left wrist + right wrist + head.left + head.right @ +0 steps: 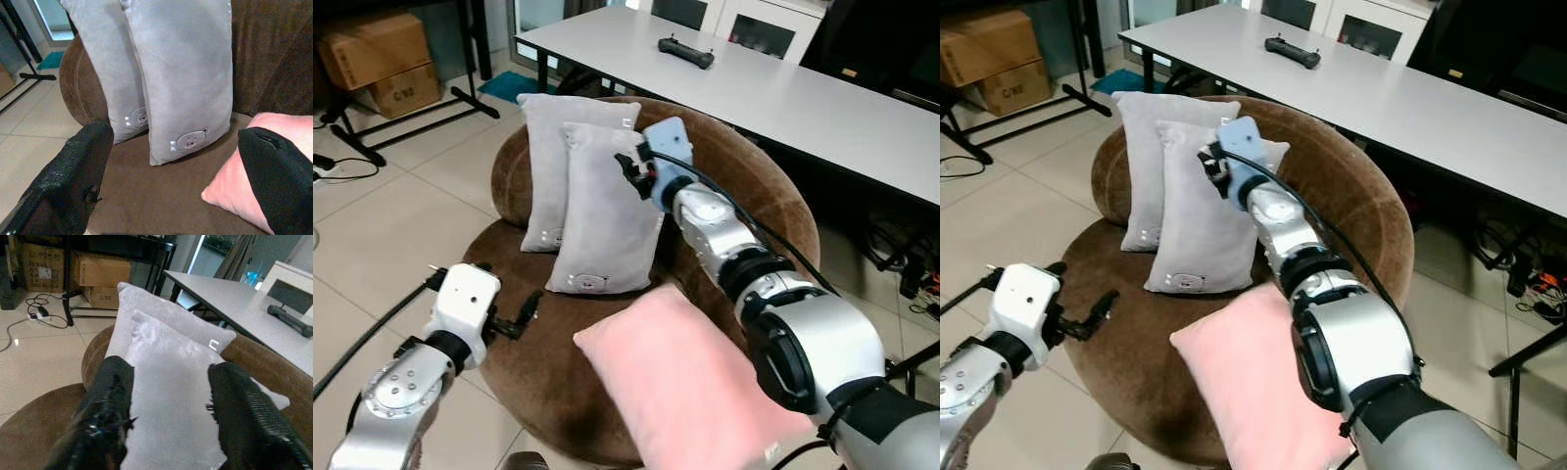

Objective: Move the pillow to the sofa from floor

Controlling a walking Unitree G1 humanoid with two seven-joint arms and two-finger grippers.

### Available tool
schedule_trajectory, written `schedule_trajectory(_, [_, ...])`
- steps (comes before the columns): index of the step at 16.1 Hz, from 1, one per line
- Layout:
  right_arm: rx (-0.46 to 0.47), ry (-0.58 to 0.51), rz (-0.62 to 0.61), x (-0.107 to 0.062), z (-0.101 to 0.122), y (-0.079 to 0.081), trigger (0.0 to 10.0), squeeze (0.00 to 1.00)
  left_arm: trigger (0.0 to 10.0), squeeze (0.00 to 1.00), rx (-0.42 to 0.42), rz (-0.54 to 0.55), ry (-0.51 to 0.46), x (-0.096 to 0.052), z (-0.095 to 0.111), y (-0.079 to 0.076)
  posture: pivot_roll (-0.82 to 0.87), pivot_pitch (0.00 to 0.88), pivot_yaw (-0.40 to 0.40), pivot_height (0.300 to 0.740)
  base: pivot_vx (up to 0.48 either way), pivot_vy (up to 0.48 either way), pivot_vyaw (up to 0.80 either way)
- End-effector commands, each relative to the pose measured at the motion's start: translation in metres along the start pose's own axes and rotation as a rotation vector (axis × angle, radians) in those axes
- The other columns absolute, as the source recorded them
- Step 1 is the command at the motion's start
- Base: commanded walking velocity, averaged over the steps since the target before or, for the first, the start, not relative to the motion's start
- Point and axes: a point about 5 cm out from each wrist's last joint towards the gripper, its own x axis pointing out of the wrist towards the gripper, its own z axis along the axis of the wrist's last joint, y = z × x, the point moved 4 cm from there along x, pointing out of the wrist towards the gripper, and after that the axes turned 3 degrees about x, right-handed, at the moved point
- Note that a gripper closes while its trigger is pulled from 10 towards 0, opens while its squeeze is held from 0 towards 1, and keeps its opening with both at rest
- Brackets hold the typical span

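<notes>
The right arm stretches out toward twelve o'clock, its right gripper (628,168) spread wide at the front grey pillow (605,211), which leans upright on the brown sofa (759,186). The left gripper (524,315) hovers low at seven o'clock, fingers apart, near a pink pillow (690,387)

An office-like room: long white table (783,88), stacked cardboard boxes (382,61), tiled floor (372,235), floor cables (337,171).

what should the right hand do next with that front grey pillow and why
Probably draw the right hand back from the front grey pillow. Its fingers are open at the pillow's top edge, and the pillow already leans upright on the brown sofa beside the pink pillow.
</notes>
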Motion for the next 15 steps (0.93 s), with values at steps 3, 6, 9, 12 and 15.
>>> schedule_trajectory(3, [0.048,-0.015,-0.001,-0.012,-0.013,-0.019,10.0,1.0,10.0,0.76,0.012,0.0,-0.012,0.002,0.006,-0.004,0.24,0.0,-0.155,0.74,0.0,0.0,0.0])
schedule_trajectory(6, [0.006,0.047,-0.034,-0.021,-0.031,-0.035,10.0,1.0,10.0,0.76,0.012,0.013,-0.028,0.004,0.011,-0.004,0.22,0.0,-0.157,0.74,0.0,0.0,0.0])
schedule_trajectory(9, [0.018,0.149,-0.101,-0.041,-0.062,-0.061,10.0,1.0,10.0,0.77,0.021,0.021,-0.047,0.002,0.013,-0.005,0.22,0.0,-0.162,0.74,0.0,0.0,0.0])
schedule_trajectory(12, [0.091,0.224,-0.202,-0.087,-0.107,-0.101,10.0,1.0,10.0,0.77,0.02,0.03,-0.075,-0.003,0.013,-0.012,0.19,0.0,-0.162,0.74,0.0,0.0,0.0])
schedule_trajectory(15, [0.178,0.298,-0.329,-0.142,-0.148,-0.128,10.0,1.0,10.0,0.78,0.054,-0.002,-0.07,-0.005,0.004,-0.021,0.16,0.0,-0.154,0.74,0.0,0.0,0.0])
